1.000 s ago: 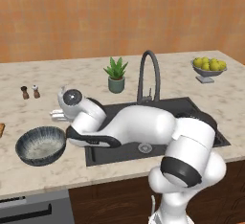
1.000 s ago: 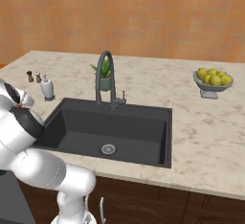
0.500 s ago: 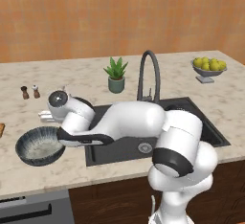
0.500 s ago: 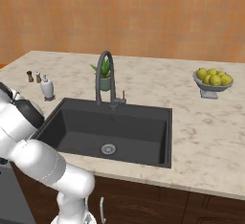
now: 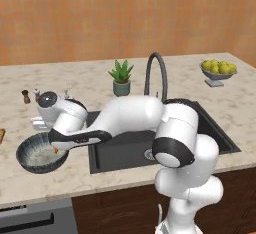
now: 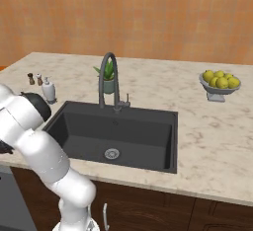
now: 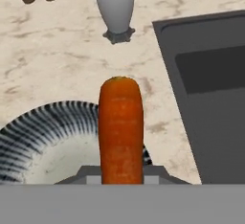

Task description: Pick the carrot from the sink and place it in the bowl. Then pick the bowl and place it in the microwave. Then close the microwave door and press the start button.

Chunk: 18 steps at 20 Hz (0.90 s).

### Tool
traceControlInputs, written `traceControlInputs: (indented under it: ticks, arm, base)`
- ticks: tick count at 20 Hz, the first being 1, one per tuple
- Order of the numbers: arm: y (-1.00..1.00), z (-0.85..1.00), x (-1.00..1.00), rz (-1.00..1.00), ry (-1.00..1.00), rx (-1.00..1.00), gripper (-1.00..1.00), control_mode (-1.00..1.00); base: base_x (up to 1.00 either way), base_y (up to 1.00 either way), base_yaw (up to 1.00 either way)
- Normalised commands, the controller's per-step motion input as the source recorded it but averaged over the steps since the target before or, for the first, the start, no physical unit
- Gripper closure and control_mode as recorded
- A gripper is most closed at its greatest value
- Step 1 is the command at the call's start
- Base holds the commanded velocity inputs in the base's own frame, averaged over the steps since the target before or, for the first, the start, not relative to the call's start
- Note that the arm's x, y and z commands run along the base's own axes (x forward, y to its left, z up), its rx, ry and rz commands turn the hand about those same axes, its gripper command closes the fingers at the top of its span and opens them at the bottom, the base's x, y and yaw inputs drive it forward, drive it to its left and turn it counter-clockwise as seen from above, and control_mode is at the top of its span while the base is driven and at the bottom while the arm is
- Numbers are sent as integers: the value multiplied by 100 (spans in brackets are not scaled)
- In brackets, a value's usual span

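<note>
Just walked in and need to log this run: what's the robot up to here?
The white arm reaches left across the counter, and its gripper holds the carrot over the right side of the bowl, which sits on the counter left of the sink. The carrot is out of the sink but not yet released into the bowl. A soap dispenser stands just beyond the bowl.
</note>
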Motion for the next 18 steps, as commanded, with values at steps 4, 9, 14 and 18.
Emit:
traceControlInputs:
  ticks: [4,9,14,18]
  arm:
    - [3,-28,-1,0,18,0,100,-100]
    - [24,-19,6,-1,19,-3,100,-100]
    - [20,-14,2,-4,10,-6,100,-100]
    - [2,-19,0,0,2,-1,100,-100]
  base:
    - [0,0,0]
    - [0,0,0]
    - [0,0,0]
    - [0,0,0]
